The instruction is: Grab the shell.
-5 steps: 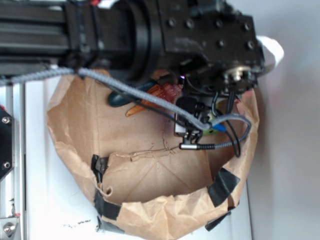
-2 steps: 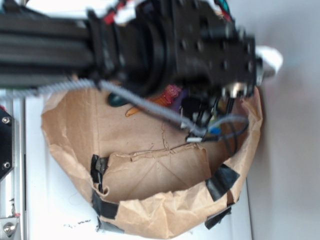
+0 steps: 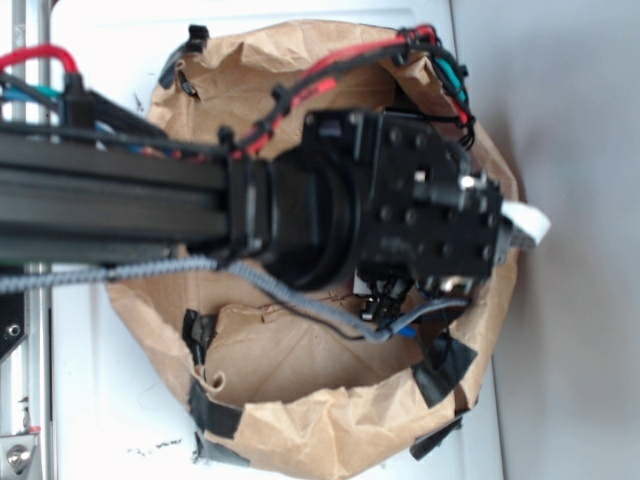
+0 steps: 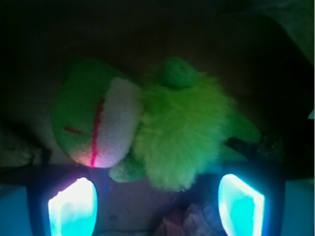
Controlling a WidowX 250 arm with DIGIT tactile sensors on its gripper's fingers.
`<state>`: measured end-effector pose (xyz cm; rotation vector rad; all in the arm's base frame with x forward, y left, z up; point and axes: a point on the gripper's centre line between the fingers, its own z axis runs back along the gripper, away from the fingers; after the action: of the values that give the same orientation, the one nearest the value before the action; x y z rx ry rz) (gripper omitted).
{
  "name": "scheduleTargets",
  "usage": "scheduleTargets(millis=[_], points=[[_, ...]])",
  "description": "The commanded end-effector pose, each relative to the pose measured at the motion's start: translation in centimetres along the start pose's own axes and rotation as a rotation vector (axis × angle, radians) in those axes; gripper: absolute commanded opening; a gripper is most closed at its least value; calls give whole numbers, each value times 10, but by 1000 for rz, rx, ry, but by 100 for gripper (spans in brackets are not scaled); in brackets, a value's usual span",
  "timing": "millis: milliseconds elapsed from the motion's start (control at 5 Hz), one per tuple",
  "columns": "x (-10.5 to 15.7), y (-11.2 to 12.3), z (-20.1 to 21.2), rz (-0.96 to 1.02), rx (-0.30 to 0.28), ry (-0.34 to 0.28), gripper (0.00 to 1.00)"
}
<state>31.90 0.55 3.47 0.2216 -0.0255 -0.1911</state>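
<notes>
Exterior view: the black arm (image 3: 300, 210) stretches in from 9 o'clock and sits right over the brown paper bag (image 3: 330, 420) on the white table (image 3: 110, 400) — it covers most of the bag's inside, so the shell can't be seen here. Wrist view: the fingers (image 4: 73, 206) stand apart, glowing at 7 and 5 o'clock, nothing between them. Straight ahead lies a fuzzy green plush toy (image 4: 162, 132) — and what looks like the shell shows at the bottom edge.
</notes>
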Motion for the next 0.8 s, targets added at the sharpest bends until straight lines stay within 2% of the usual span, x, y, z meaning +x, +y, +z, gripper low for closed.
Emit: scheduleTargets(millis=[0,200,400,600], points=[[2,1,-5,24,15,8,100],[0,13,24,43,-41,-33,100],[-2,28,52,48,-116,17,100],[-25,39,56,19,-119,-17,100]])
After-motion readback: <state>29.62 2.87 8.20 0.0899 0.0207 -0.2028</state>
